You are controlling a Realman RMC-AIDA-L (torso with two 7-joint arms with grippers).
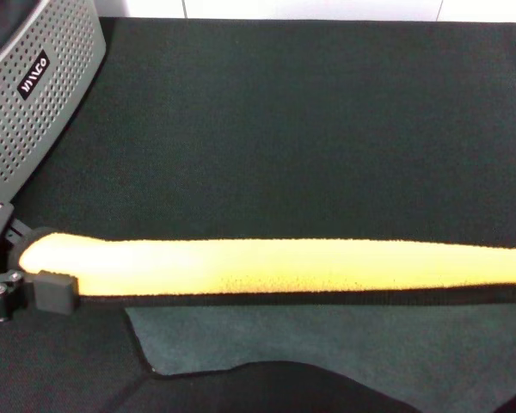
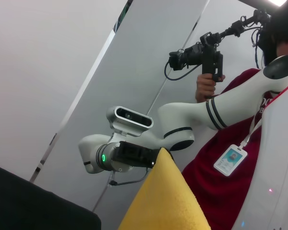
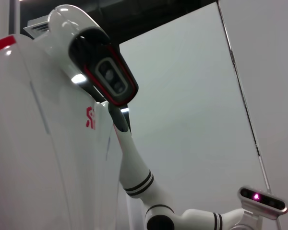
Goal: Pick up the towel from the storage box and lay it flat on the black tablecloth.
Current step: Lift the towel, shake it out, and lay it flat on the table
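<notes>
Towel (image 1: 267, 267) clamped by left hand (image 1: 47, 288).

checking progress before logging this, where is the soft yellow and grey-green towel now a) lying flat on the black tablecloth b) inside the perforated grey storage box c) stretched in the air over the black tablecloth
c: the soft yellow and grey-green towel hangs stretched above the black tablecloth, one end pinched by the left gripper, outside the perforated grey storage box.

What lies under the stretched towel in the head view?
The towel, its end gripped by the left gripper, spans above the black tablecloth; its grey-green face hangs below. The cloth directly beneath is hidden.
</notes>
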